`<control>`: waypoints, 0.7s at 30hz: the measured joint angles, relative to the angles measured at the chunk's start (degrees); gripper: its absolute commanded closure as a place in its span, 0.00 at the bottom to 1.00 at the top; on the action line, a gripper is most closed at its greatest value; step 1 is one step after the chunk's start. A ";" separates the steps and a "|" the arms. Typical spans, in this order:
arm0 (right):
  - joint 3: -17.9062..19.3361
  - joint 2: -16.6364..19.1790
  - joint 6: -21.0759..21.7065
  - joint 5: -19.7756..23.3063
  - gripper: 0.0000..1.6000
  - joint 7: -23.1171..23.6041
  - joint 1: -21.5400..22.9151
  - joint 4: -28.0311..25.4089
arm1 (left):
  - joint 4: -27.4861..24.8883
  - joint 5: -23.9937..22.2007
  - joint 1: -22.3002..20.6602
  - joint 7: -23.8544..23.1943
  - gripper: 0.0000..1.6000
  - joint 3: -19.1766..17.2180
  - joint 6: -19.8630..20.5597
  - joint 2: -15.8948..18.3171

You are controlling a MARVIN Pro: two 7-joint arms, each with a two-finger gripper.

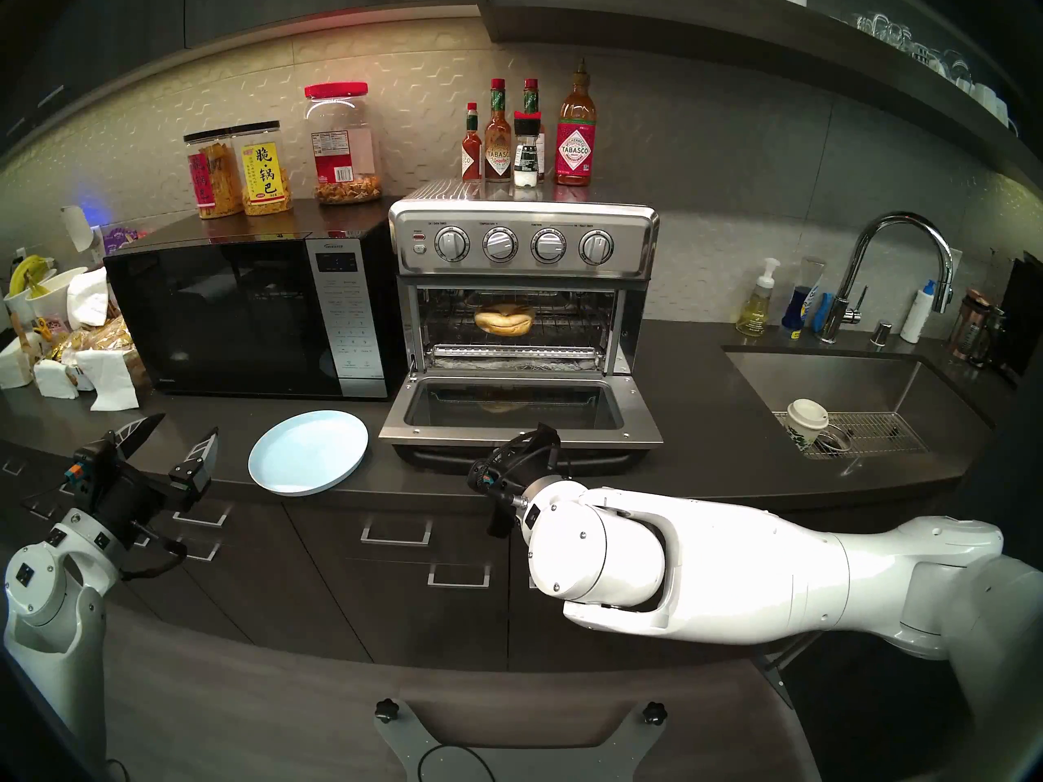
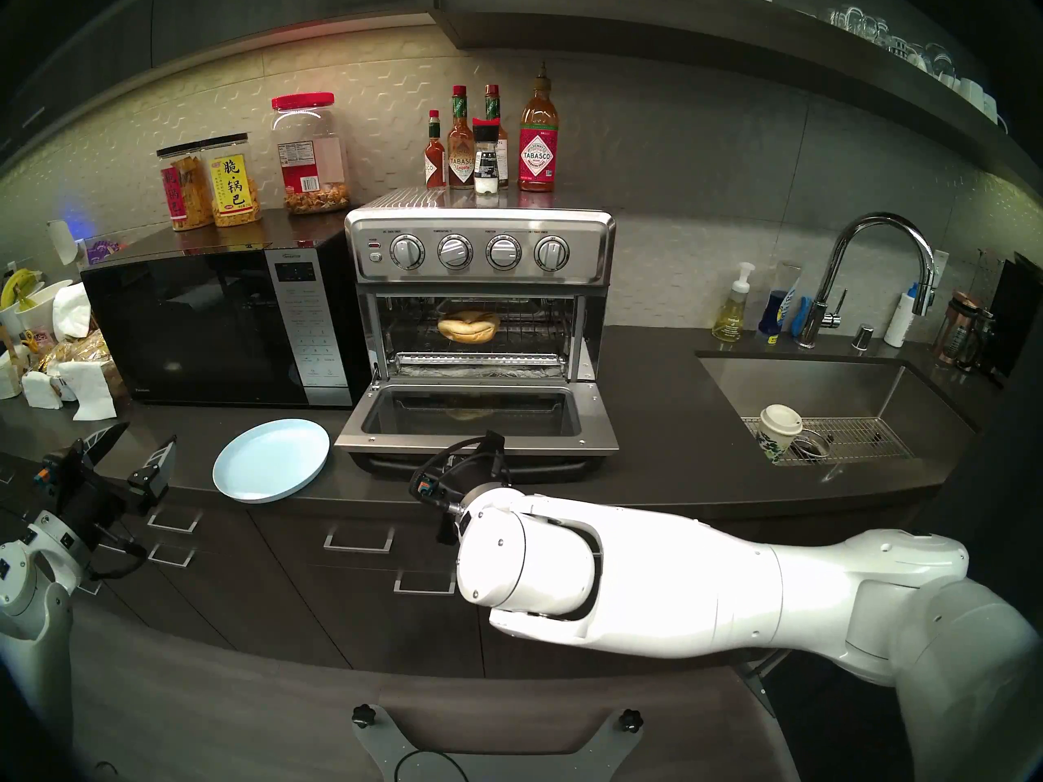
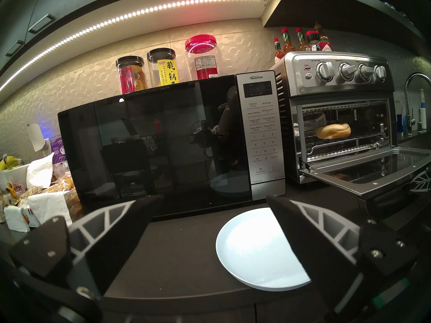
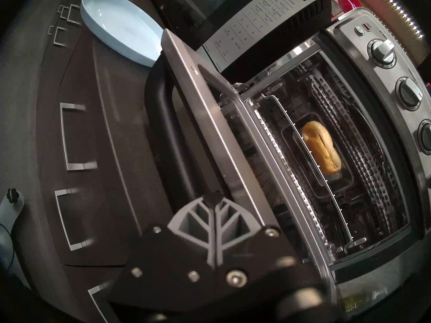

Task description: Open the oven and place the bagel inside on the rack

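a: stainless oven (image 1: pixel 525 245) stood wide open, door dropped flat, and the bagel (image 1: pixel 504 319) sat inside on the rack (image 3: pixel 349 138). both steps looked done.

b: and the hands?

a: right gripper (image 4: pixel 213 199) was clenched on nothing, just beside the door handle (image 4: pixel 161 119). left gripper (image 1: pixel 169 434) was spread, empty, near the blue plate (image 1: pixel 307 453), also empty.

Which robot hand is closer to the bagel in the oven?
The right. The right gripper, shut, sits by the open oven door's front edge, facing the bagel. The left gripper, open, hangs far off, beyond the blue plate.
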 measured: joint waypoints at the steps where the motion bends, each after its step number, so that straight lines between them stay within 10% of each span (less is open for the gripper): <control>1: -0.22 -0.22 -0.52 -0.15 1.00 0.15 -0.03 0.63 | 0.00 0.00 0.00 0.00 0.00 0.00 0.00 0.00; 21: -0.29 -2.00 -4.95 -2.20 1.00 1.38 0.28 3.99 | 0.00 0.00 -0.02 -0.02 0.00 0.02 -0.02 0.00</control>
